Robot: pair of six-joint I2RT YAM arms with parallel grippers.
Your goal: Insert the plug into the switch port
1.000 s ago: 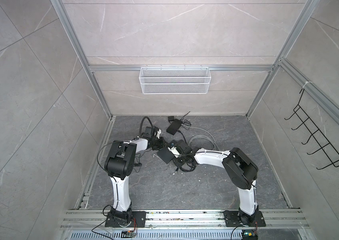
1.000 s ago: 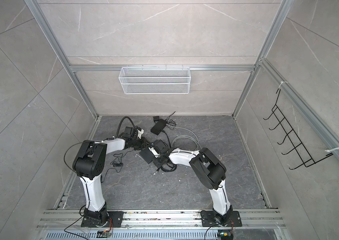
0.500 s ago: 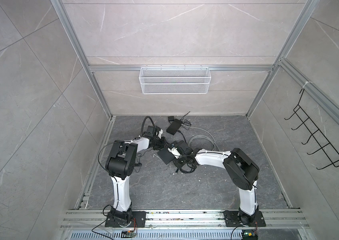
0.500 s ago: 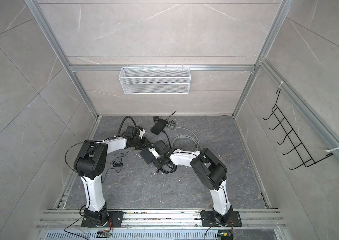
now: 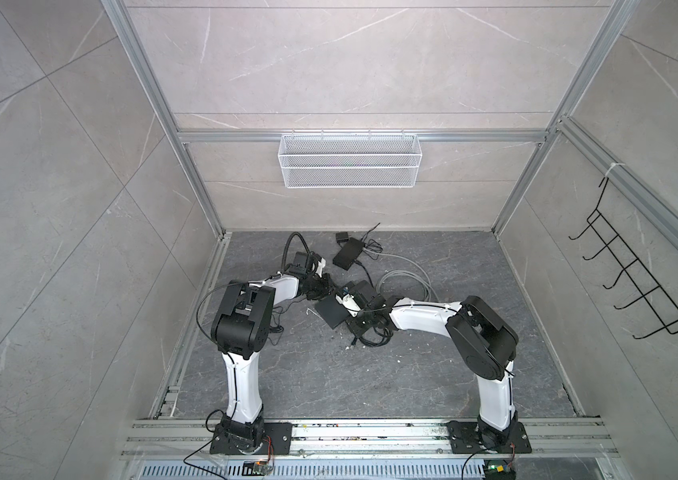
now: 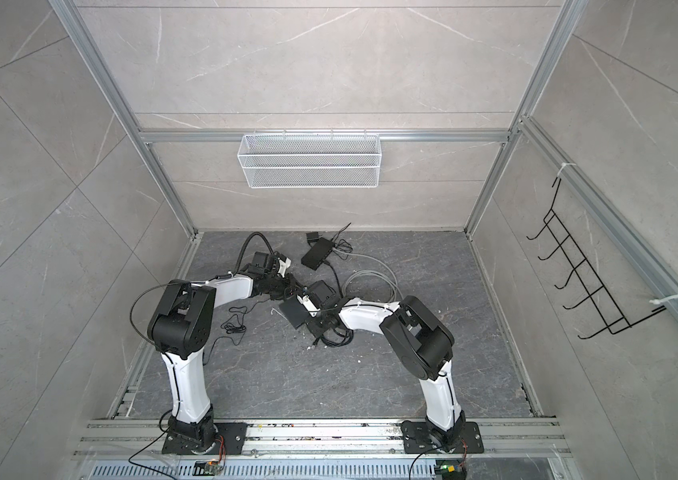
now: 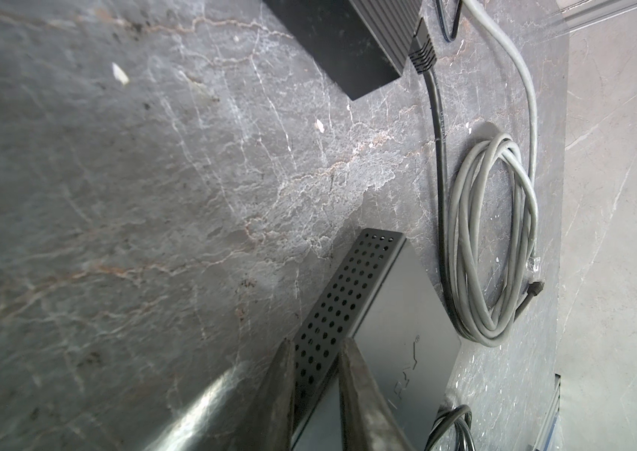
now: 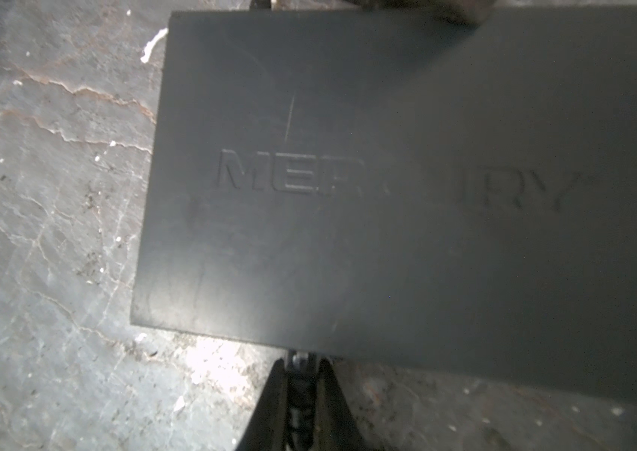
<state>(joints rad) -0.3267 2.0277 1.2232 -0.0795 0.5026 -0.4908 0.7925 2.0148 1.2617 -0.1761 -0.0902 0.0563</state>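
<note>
Resting between the two arms, on or just over the dark stone floor [image 5: 329, 374] (which one cannot be told), the black switch [image 5: 331, 319] is seen in both top views. One side of it is pinched by the left gripper [image 7: 317, 347]. In the left wrist view its side wall, full of small round holes, is held tight between the two fingers [image 7: 360, 390].

Big letters are pressed into its flat top, as shown in the right wrist view. The plug [image 8: 298, 394], small and dark, is squeezed between the pulled-in jaws of the right gripper [image 8: 301, 365]. Its tip is placed right against the near edge of the switch. The port is hidden under that edge, so it cannot be told whether the plug is in.

A gray cable [image 7: 492, 242] is coiled just beside the switch. A second black box [image 5: 347, 254] is seen farther back, near the wall.
</note>
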